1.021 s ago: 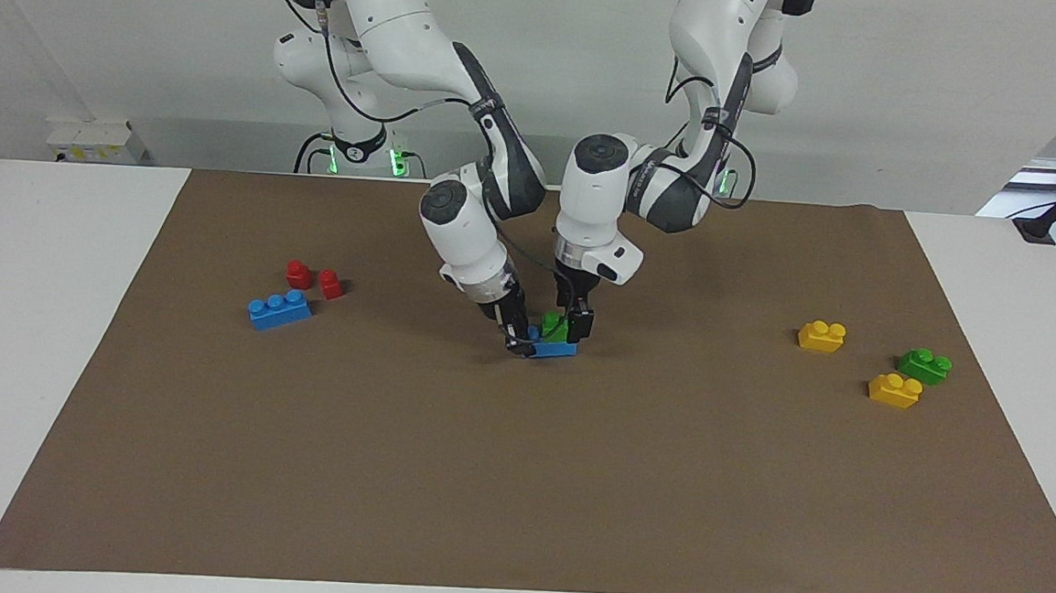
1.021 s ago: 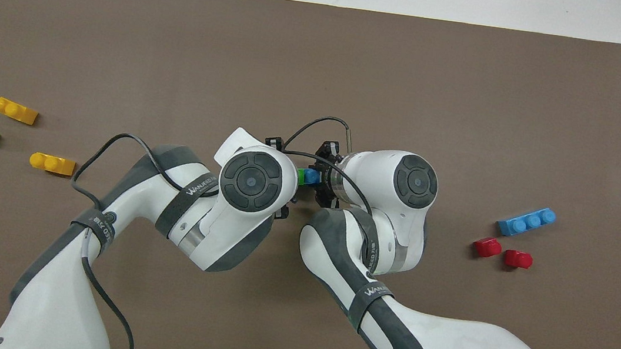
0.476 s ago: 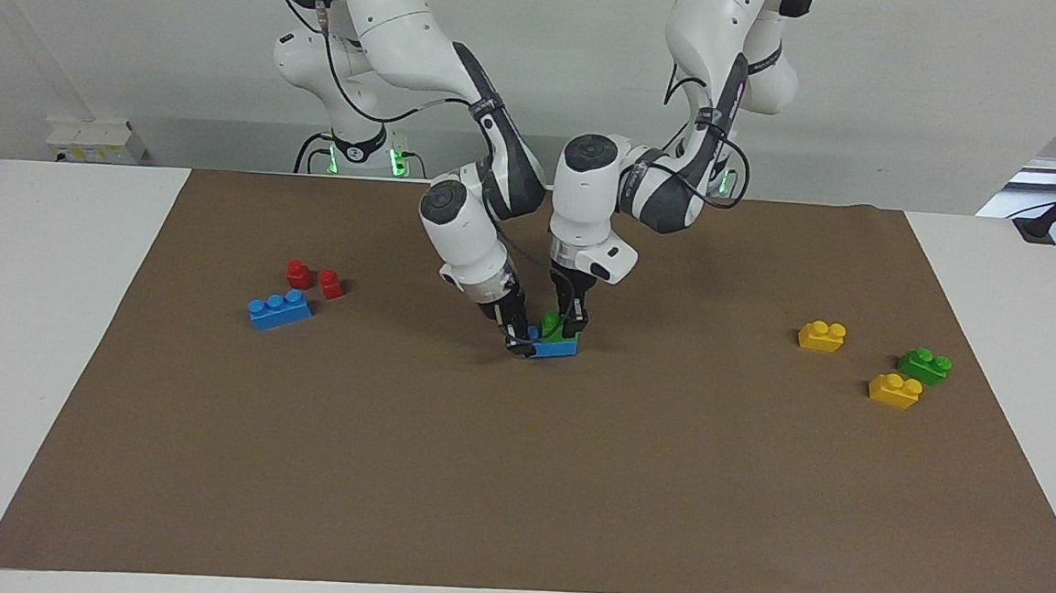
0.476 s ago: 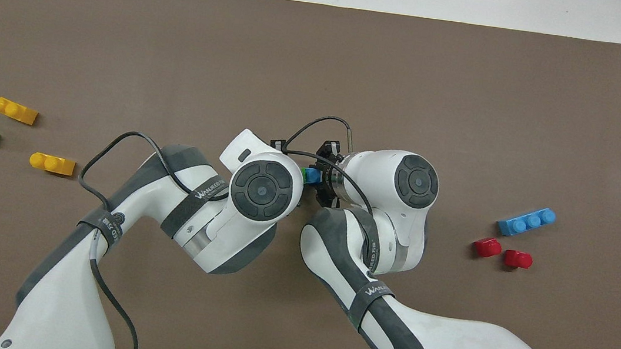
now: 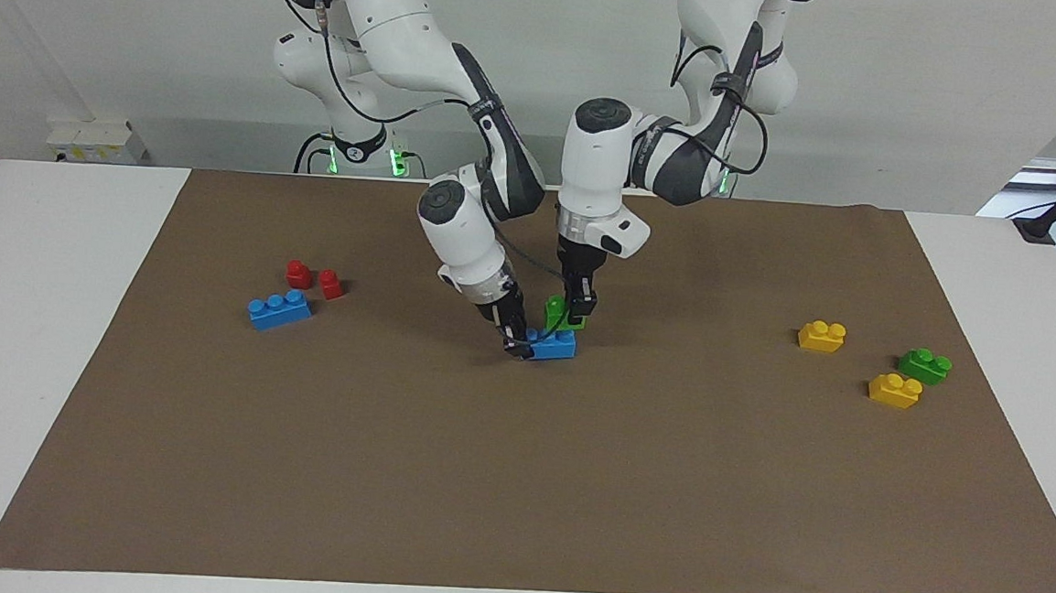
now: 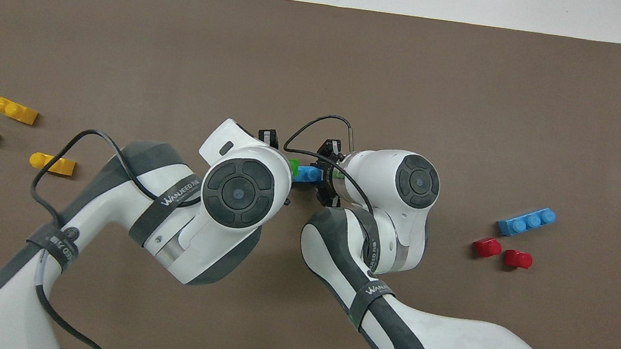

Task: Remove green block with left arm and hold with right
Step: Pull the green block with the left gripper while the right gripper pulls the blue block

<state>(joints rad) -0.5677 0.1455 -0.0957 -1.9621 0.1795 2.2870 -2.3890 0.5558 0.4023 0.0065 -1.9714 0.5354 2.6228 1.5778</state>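
The green block [image 5: 556, 313] hangs just above the blue three-stud brick [image 5: 554, 345] in the middle of the brown mat, separated from it. My left gripper [image 5: 575, 318] points straight down and is shut on the green block. My right gripper [image 5: 516, 345] is low on the mat, shut on the end of that blue brick toward the right arm's end of the table. In the overhead view only slivers of the green block [image 6: 292, 166] and the blue brick [image 6: 304, 174] show between the two wrists, which hide both grippers' fingers.
A second green brick [image 5: 924, 365] and two yellow bricks [image 5: 822, 336] [image 5: 894, 390] lie toward the left arm's end of the mat [image 5: 517, 479]. Another blue brick [image 5: 280, 310] and two red pieces [image 5: 298, 273] [image 5: 331, 284] lie toward the right arm's end.
My left gripper closed on the green block and has lifted it off the blue brick. The right gripper has stayed put, shut on the blue brick.
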